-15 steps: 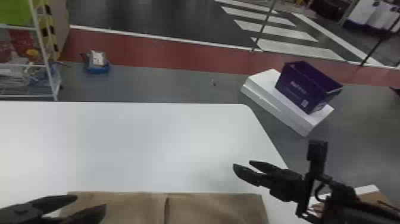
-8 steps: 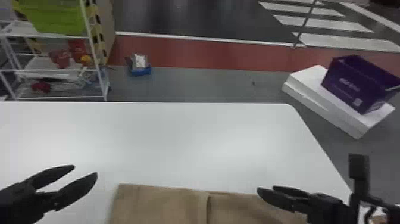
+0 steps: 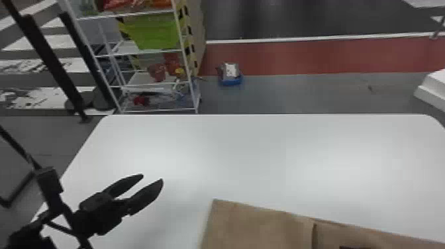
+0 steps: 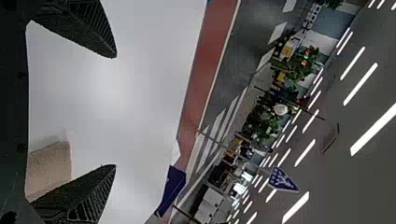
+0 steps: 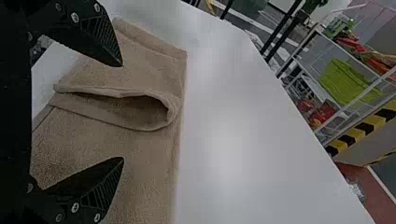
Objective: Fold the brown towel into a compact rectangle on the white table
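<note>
Towel point(image 3: 258, 225) runs off head view's bottom edge.

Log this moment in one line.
towel partly folded, one fold gaping | left gripper open, empty | right gripper open, empty, near towel

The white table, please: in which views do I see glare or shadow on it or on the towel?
Head view: soft glare on the white table; left wrist view: a pale bright patch between the fingers, faint shadow beside the towel; right wrist view: pale glare on the table, dark shadow inside the towel's open fold.
</note>
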Robot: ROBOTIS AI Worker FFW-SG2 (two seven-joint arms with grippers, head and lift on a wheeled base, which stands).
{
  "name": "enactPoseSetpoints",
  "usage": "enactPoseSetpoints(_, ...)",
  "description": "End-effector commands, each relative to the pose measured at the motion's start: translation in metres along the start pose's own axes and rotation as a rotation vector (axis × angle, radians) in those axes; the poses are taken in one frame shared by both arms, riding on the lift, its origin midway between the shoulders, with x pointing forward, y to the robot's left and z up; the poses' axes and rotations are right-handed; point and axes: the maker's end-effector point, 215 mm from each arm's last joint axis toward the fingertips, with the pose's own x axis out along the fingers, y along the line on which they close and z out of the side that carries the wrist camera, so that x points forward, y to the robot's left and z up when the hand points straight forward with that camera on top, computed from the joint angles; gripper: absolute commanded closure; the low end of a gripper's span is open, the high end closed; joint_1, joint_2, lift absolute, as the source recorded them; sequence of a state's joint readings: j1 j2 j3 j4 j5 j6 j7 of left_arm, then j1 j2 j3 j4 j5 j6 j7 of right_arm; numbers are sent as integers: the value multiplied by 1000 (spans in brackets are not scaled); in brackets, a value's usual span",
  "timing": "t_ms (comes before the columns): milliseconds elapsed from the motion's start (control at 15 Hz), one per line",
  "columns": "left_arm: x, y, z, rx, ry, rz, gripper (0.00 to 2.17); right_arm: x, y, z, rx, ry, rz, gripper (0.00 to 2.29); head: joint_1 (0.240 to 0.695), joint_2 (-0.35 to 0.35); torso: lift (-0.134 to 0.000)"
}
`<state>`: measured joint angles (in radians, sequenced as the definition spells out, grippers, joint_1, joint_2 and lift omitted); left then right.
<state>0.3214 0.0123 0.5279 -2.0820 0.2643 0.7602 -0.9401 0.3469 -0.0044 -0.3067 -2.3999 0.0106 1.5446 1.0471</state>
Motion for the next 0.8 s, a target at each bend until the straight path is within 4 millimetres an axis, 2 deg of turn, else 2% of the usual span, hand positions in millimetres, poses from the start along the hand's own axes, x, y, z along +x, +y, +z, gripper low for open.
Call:
enactPoseSetpoints(0,-1,1,-2,-7,2,-1,36,15,8,-2,-13,23,14,188,695,173,-124)
enactPoseSetpoints(200,-2,2,-6,-15,5,-1,36,34,6,-8,-32,69,-10,218,695,204,-124)
enactPoseSetpoints(733,-6,8,-7,-24,2,8,56,57,11,-22,-63,150,-18,380,695,261,-124)
